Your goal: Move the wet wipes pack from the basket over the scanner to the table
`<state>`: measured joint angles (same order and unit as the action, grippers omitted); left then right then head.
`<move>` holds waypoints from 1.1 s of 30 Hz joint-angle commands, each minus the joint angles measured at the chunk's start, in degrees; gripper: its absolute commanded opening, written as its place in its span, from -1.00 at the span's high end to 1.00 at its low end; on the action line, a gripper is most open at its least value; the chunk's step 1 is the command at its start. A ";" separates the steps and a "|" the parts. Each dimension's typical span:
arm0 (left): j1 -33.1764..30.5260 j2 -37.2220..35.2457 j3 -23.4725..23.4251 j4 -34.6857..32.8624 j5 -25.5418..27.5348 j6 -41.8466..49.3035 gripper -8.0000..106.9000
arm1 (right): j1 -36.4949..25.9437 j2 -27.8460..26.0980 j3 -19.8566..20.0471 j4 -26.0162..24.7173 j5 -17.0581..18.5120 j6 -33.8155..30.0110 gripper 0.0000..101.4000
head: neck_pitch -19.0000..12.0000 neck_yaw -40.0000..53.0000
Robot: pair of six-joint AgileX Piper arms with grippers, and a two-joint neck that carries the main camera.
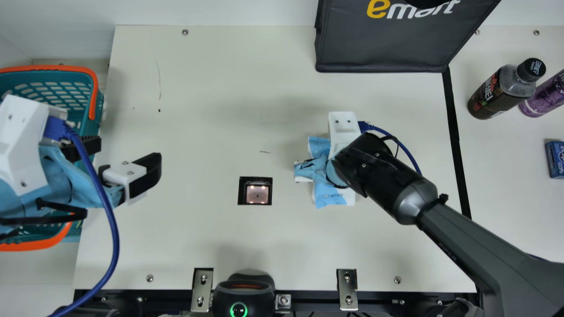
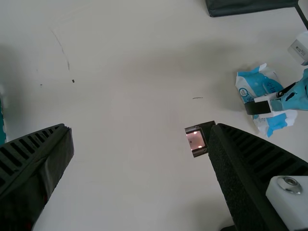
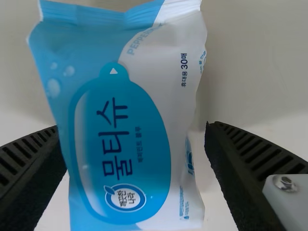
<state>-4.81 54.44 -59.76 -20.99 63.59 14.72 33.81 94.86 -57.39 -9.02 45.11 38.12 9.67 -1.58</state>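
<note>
- The wet wipes pack [image 1: 330, 196] lies on the tabletop [image 1: 198, 110], to the right of the scanner [image 1: 257, 193] and near it, its blue and white printed face turned up.
- The right gripper [image 1: 313, 169] is directly over the pack, likewise to the right of the scanner. In the right wrist view its fingers [image 3: 250, 159] are spread, with the pack between them; a gap shows between one finger and the pack, while the other finger overlaps the pack's edge in that view, and I cannot tell whether those two touch.
- The scanner is a lit square window in a black frame, set into the tabletop.
- The left gripper [image 1: 128, 152] is to the left of the scanner, well apart from it, above the tabletop's side edge. Its fingers are spread, with nothing between them.
- The teal basket [image 1: 48, 68] with orange handles sits farther left of the scanner, partly under the left arm.
- A black device [image 1: 244, 290] with a glowing green ring is on the near side of the scanner, at the tabletop's front edge, between two metal brackets [image 1: 202, 286].
- The black bag [image 1: 379, 48] is beyond the scanner and to its right.
- Far to the right of the scanner, past a black strip [image 1: 454, 123], are a dark bottle [image 1: 487, 94], a purple container [image 1: 544, 97] just beside it, and a small blue box [image 1: 556, 158] nearer the front.
</note>
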 commanded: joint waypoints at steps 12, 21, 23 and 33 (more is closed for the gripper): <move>0.00 0.00 0.00 0.00 0.00 0.00 -0.71 | 0.38 -1.33 -0.82 -2.60 1.11 -0.01 1.00 | -1.75 0.00; 0.00 0.00 0.00 0.00 0.00 0.00 -0.71 | 0.14 -5.37 -4.67 -3.03 6.30 -3.19 1.00 | -1.75 0.00; 0.00 0.00 0.00 0.00 0.00 0.00 -0.71 | -0.19 -6.12 -5.46 -2.75 7.21 -4.23 1.00 | -1.75 0.00; 0.00 0.00 0.00 0.00 0.00 0.00 -0.71 | -6.62 -11.85 -4.04 2.02 5.81 -12.88 1.00 | -1.75 -13.36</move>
<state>-4.81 54.44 -59.76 -20.99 63.59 14.72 28.78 84.04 -62.12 -8.40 51.97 27.70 9.67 -10.99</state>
